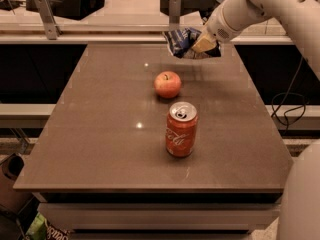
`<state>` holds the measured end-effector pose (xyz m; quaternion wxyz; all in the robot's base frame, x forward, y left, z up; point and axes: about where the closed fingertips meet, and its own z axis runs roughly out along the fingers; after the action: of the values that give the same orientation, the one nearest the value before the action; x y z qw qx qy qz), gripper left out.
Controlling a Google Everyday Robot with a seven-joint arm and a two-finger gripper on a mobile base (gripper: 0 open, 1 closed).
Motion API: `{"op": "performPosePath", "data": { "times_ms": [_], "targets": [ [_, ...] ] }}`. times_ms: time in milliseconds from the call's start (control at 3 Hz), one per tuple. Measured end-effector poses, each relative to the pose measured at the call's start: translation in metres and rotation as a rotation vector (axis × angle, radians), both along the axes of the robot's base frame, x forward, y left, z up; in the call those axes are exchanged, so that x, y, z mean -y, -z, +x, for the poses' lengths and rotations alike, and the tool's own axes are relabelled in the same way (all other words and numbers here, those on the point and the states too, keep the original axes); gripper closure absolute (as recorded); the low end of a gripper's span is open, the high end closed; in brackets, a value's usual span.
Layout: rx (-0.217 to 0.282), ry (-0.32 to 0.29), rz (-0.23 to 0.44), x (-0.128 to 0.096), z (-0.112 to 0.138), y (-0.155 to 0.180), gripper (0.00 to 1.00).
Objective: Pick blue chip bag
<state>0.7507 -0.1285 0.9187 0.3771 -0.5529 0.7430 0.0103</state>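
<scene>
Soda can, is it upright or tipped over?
Upright: the soda can stands on its base, top facing up. The gripper, at the far edge of the table, holds the blue chip bag.

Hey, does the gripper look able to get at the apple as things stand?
Likely not yet: the gripper is over the far edge of the table with its fingers closed on the blue chip bag. The apple sits unobstructed nearby.

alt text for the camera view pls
The gripper, reaching in from the upper right, holds the blue bag in its jaws at the far edge of the table. An apple sits mid-table, with an upright orange can just in front of it, nearer the camera.
</scene>
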Motion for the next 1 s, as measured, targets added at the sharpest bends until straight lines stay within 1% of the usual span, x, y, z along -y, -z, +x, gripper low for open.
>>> {"op": "performPosePath", "data": {
  "times_ms": [667, 1000],
  "targets": [
    [0.085, -0.014, -0.027, -0.012, -0.01, -0.041, 1.0],
    [0.128, -0.014, -0.038, -0.015, -0.015, -0.059, 1.0]
  ]
}}
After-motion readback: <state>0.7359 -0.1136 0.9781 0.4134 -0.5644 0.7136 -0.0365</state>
